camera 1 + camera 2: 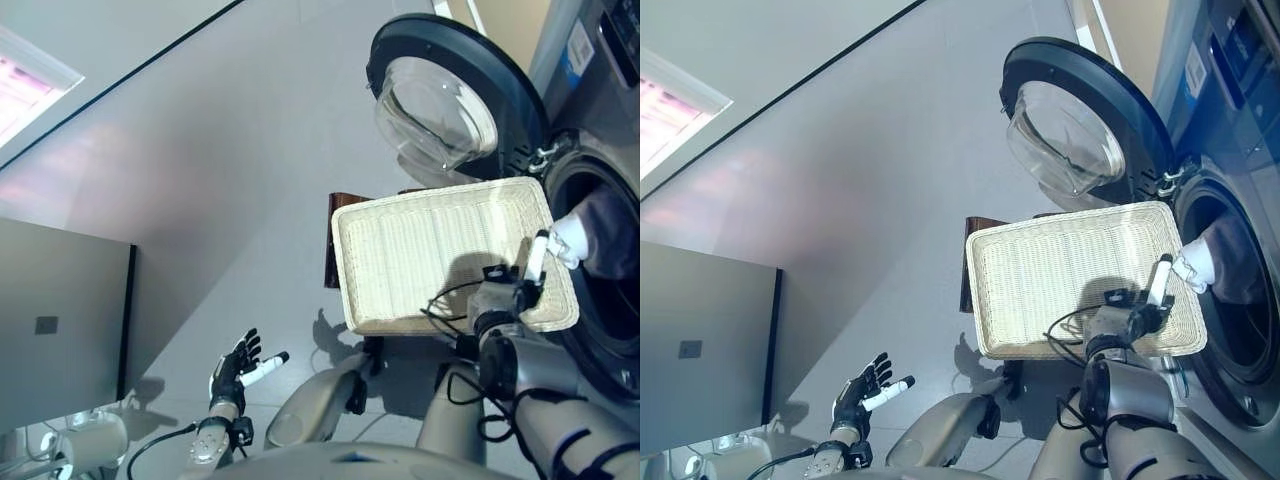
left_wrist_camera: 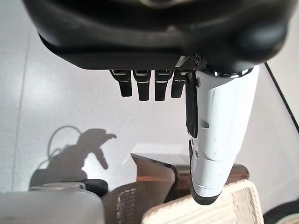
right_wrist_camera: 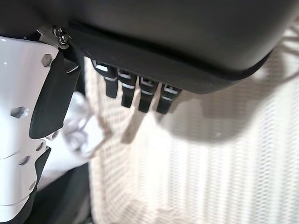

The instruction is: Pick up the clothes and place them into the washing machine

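The washing machine [image 1: 600, 120] stands at the right with its round door [image 1: 450, 100] swung open. A pale cloth [image 1: 590, 228] lies bunched in the drum's mouth, also visible as cloth [image 3: 81, 133] in the right wrist view. The white wicker basket [image 1: 420, 250] in front of the machine holds nothing. My right hand [image 1: 505, 295] hovers over the basket's edge nearest the drum, open, its white-covered thumb [image 1: 537, 255] pointing towards the cloth without touching it. Low on the left, my left hand [image 1: 235, 375] hangs over the floor, open and holding nothing.
A dark brown stool [image 1: 335, 240] carries the basket. A grey cabinet [image 1: 60, 310] stands at the left, with a white object [image 1: 90, 440] at its foot. Grey floor stretches between the cabinet and the basket.
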`<state>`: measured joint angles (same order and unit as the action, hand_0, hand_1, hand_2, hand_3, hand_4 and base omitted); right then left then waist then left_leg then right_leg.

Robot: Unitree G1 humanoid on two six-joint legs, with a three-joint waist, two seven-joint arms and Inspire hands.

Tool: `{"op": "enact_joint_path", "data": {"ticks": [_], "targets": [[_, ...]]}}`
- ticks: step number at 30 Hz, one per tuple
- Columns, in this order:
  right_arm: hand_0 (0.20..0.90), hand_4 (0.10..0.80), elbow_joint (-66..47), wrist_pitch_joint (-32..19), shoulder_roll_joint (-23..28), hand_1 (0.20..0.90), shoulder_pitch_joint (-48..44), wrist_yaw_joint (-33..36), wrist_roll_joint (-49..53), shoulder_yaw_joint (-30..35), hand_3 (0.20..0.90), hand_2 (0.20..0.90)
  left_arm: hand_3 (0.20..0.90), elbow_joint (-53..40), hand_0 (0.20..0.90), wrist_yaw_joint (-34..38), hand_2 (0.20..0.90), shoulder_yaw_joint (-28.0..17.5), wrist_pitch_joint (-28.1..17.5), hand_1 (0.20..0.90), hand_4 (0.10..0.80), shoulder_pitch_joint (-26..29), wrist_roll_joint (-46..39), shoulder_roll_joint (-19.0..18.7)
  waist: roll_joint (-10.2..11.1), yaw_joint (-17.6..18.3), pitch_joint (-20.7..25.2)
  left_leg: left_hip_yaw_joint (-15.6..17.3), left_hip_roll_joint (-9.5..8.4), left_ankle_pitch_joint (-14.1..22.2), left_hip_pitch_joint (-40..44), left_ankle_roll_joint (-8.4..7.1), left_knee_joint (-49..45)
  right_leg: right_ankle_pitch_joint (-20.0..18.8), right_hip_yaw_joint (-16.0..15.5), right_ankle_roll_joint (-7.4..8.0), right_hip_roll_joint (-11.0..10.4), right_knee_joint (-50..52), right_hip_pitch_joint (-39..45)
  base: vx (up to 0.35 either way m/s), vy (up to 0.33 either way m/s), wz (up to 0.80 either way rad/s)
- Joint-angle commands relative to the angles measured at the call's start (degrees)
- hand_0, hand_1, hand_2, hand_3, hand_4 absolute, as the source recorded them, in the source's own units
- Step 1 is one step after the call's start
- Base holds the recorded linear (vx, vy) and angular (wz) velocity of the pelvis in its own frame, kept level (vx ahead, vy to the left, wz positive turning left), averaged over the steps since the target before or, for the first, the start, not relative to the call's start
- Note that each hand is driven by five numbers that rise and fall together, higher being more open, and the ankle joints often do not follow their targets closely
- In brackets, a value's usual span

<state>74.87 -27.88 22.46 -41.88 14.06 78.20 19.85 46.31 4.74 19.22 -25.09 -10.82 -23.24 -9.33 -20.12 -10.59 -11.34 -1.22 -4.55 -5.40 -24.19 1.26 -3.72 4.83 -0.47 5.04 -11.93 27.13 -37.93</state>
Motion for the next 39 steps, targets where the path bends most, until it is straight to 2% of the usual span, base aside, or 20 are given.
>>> {"op": "enact_joint_path", "data": {"ticks": [1,4,7,9,13,15,18,27,30,33,36,39], "targets": [[0.9,0.8,-5.0,-3.9,8.4,0.9,-5.6,0.3,-2.1,-2.8,0.9,0.9,0.9,-1.8,0.9,0.8,0.9,0.1,-3.2,0.9,0.8,2.8,-2.6,-2.3,-1.2,-1.8,-0.3,0.1,1.66,7.1,-3.1,-5.43,-7.8,-3.5,1.2,-1.05,0.8,-10.1,2.2,0.003,0.008,-0.04],[0.9,0.8,-4.9,-3.6,13.9,0.9,-9.7,1.3,-4.1,-4.7,0.9,0.9,0.9,-3.1,0.9,0.4,0.9,0.6,-3.3,0.9,0.8,2.7,-2.9,-2.7,-1.7,-2.1,0.0,0.6,1.63,6.9,-3.6,-5.71,-7.8,-3.2,1.7,-1.05,0.9,-9.3,1.1,0.014,-0.003,-0.12],[0.9,0.8,-9.0,-3.7,18.7,0.9,-13.0,-0.6,-5.2,-8.2,0.9,0.9,0.9,-3.5,0.9,-0.1,0.9,0.8,-3.4,0.9,0.8,2.6,-3.7,-2.9,-0.9,-1.8,0.6,1.1,2.06,7.0,-3.1,-6.07,-7.5,-2.5,2.1,-0.99,1.5,-8.6,1.1,0.028,-0.011,0.01],[0.9,0.8,-10.1,-3.9,19.1,0.9,-13.0,-0.9,-5.8,-9.1,0.9,0.9,0.9,-3.3,0.9,-0.1,0.9,0.4,-3.4,0.9,0.8,2.5,-4.1,-2.8,-0.5,-1.5,0.7,1.3,2.17,6.5,-3.0,-6.17,-7.1,-3.2,2.2,-1.02,1.7,-9.1,1.3,0.042,-0.013,-0.08],[0.9,0.8,-14.2,-5.2,18.9,0.9,-9.2,-4.3,-5.3,-8.3,0.9,0.9,0.9,-1.2,0.9,-0.1,0.9,-0.8,-3.4,0.9,0.8,3.1,-4.7,-2.3,1.5,0.0,2.1,1.6,2.66,6.5,-0.9,-6.12,-5.5,-3.6,1.9,-0.75,2.2,-11.6,4.1,0.077,-0.021,-0.11],[0.9,0.8,-12.5,-4.4,19.5,0.9,-7.0,-5.4,-5.5,-7.1,0.9,0.9,0.9,-0.8,0.9,-0.9,0.9,-1.7,-3.5,0.9,0.8,3.3,-5.0,-2.1,2.7,0.3,3.5,1.7,2.71,6.4,0.6,-6.21,-4.5,-4.2,1.2,-0.53,1.7,-13.8,6.9,0.068,-0.029,-0.02],[0.9,0.8,-11.1,-3.6,20.2,0.9,-5.9,-6.0,-5.8,-6.4,0.9,0.9,0.9,-0.4,0.9,-1.7,0.9,-2.2,-3.5,0.9,0.8,3.2,-5.2,-2.1,3.4,0.4,4.3,1.6,2.65,6.2,1.9,-6.18,-3.7,-4.8,0.5,-0.26,1.2,-15.9,9.2,0.022,-0.002,-0.02],[0.9,0.8,-10.3,-3.3,17.1,0.9,0.8,-6.6,-5.9,-2.1,0.9,0.9,0.9,6.9,0.9,-1.1,0.9,-5.1,-2.2,0.9,0.8,3.4,-3.2,-2.5,8.0,0.7,7.8,1.2,3.63,5.8,8.6,-6.38,-0.3,-6.0,-1.7,0.24,0.6,-23.4,19.8,0.076,-0.031,0.04],[0.9,0.8,-9.2,-3.0,16.3,0.9,2.7,-5.4,-6.8,-1.0,0.9,0.9,0.9,8.5,0.9,-0.8,0.9,-5.4,-2.0,0.9,0.8,2.6,-2.6,-2.4,8.7,0.9,8.5,1.3,3.75,5.9,9.7,-6.19,0.8,-6.5,-1.9,0.48,0.7,-25.1,21.1,0.039,0.002,0.09],[0.9,0.8,-4.5,-0.1,15.7,0.9,4.1,-4.3,-10.7,-2.9,0.9,0.9,0.9,10.1,0.9,-0.8,0.9,-5.2,-1.6,0.9,0.8,1.8,-1.3,-2.1,9.1,0.7,9.1,1.8,3.72,5.9,10.1,-5.95,1.4,-7.1,-1.6,0.67,0.7,-26.0,21.3,0.001,0.002,-0.02],[0.9,0.8,0.4,2.8,13.0,0.9,6.2,-2.7,-14.9,-4.9,0.9,0.9,0.9,10.8,0.9,-0.8,0.9,-4.9,-1.3,0.9,0.8,1.4,0.2,-1.7,9.6,0.7,9.6,2.1,3.88,5.9,10.5,-5.85,1.8,-7.3,-1.4,0.7,1.0,-26.4,21.3,0.013,0.003,-0.07],[0.9,0.8,4.3,5.6,8.0,0.9,8.6,-2.5,-17.8,-6.6,0.9,0.9,0.9,11.7,0.9,-0.6,0.9,-5.1,-0.9,0.9,0.8,1.5,2.1,-1.3,10.1,0.4,10.0,2.2,4.26,5.9,11.0,-5.8,2.1,-7.3,-1.6,0.58,1.3,-26.8,22.1,0.012,-0.03,-0.08]]}}
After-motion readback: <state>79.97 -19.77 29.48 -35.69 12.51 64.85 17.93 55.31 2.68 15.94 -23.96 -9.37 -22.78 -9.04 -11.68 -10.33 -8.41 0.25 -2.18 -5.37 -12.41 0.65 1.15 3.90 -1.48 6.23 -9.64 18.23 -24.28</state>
